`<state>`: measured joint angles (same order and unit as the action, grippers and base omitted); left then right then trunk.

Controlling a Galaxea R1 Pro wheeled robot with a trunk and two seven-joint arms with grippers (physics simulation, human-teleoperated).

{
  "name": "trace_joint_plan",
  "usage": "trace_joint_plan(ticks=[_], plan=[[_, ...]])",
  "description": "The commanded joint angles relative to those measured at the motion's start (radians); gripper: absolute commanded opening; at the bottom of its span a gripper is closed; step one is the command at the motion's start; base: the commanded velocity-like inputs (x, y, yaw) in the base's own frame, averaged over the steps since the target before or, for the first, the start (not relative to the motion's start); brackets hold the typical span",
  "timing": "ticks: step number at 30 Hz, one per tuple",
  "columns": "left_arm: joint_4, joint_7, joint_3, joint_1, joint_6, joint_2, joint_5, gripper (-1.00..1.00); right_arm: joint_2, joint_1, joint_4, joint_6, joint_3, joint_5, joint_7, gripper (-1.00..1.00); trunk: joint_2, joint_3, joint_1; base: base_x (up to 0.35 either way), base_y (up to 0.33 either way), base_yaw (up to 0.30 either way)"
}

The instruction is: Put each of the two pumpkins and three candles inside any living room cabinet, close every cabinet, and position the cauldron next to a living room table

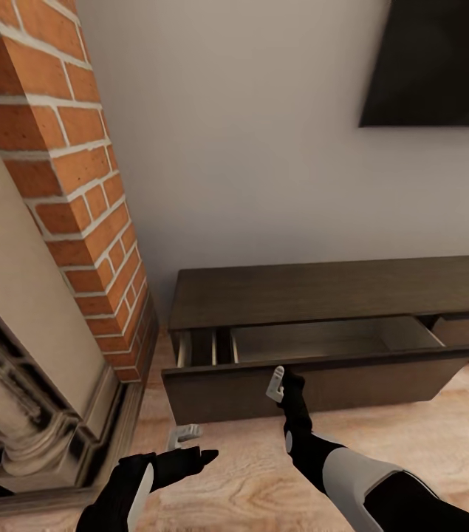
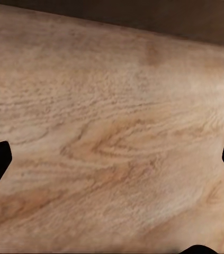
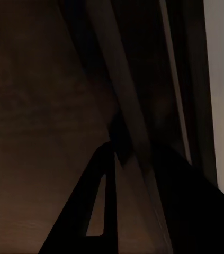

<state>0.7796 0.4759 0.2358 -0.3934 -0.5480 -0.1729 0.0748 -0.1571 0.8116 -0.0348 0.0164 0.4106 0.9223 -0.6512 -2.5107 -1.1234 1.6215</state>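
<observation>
Your right gripper point(image 1: 277, 384), its closure impossible to judge, meets the top edge of the cabinet point(image 1: 323, 295)'s pulled-out drawer front point(image 1: 315, 384), while your left gripper point(image 1: 184, 436) hangs spread nearby over the floor point(image 1: 249, 488).

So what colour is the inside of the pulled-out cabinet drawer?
Pale tan, against the dark-brown drawer front and cabinet top. The drawer's inside shows best in the head view.

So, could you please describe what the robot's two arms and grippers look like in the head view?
Both arms are mostly glossy black with pale grey-white shell panels. The left arm carries one such panel along its forearm, the right arm a larger one. The left gripper and right gripper have light grey, angular fingers. No cables or markings show.
</observation>
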Motion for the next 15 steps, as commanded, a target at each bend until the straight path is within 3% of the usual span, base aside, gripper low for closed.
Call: trace_joint_plan(ticks=[1,15], plan=[[0.001,0.009,0.007,-0.001,-0.006,-0.002,0.008,1.00,0.000,0.000,0.017,0.001,0.007,0.003,0.061,-1.00,0.000,-0.001,0.000,-0.150,0.000,0.000],[-0.003,0.009,0.007,-0.001,-0.007,-0.002,0.008,1.00,0.000,0.000,0.019,0.001,0.007,0.002,0.062,-1.00,0.000,-0.001,0.000,-0.138,0.000,0.000]])
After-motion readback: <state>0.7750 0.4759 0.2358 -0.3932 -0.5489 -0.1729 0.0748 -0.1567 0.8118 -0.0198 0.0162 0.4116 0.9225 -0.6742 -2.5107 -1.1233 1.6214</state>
